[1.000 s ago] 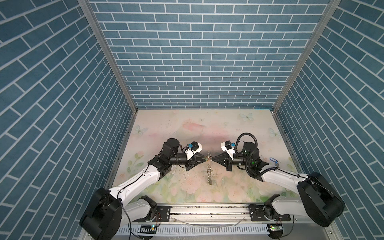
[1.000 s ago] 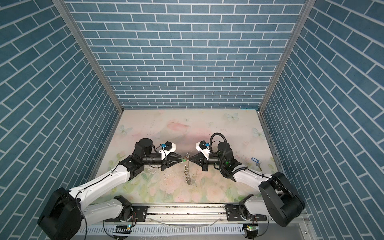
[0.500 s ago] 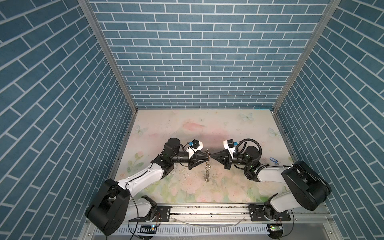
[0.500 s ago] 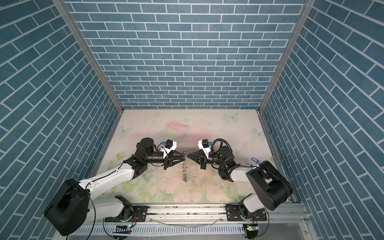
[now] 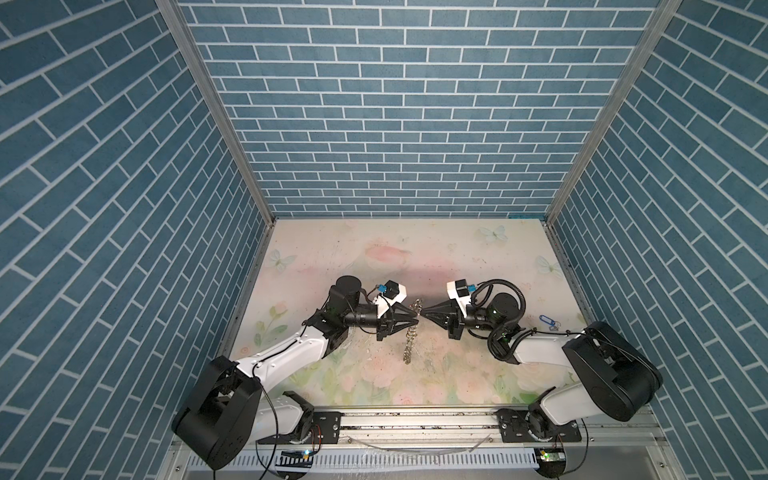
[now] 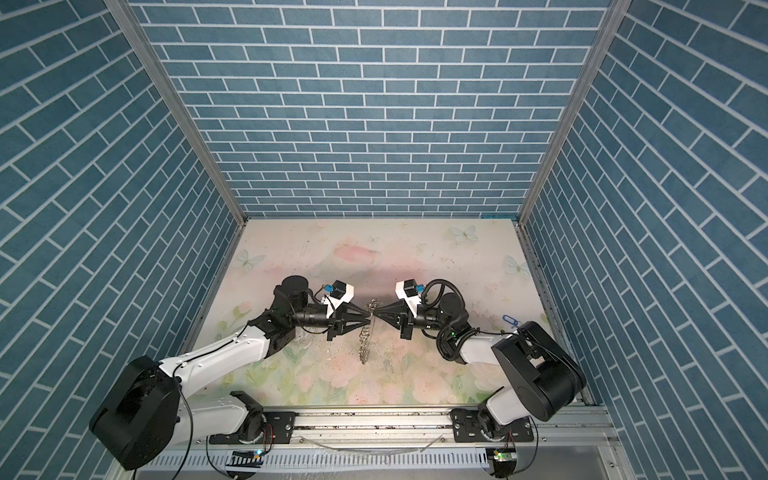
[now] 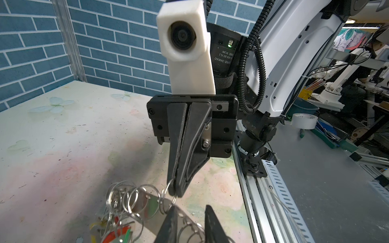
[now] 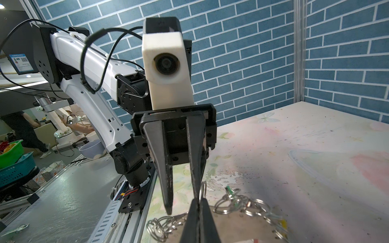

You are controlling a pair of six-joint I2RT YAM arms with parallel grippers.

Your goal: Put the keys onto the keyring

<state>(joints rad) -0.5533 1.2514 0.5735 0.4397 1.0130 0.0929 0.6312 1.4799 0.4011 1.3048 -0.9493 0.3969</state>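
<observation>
The keyring (image 5: 409,343), a silvery hoop strung with small rings, is hanging mid-table with its long axis running from the meeting gripper tips down toward the front rail (image 5: 415,420); its lower end is hanging clear above the flowered table (image 5: 374,249). Keys (image 7: 117,231) with red, green and yellow tags are sitting bunched on it. The right gripper (image 7: 175,189) is pinching one split ring (image 7: 167,193) with its jaws fully closed. The left gripper (image 8: 183,203) is facing it, jaws narrowly parted around the hoop's band (not clamping it). A blue-tagged key (image 5: 545,330) is lying well apart, beside the right arm. Open table is stretching behind toward the back wall (image 5: 407,124), and both side walls are standing well clear.
</observation>
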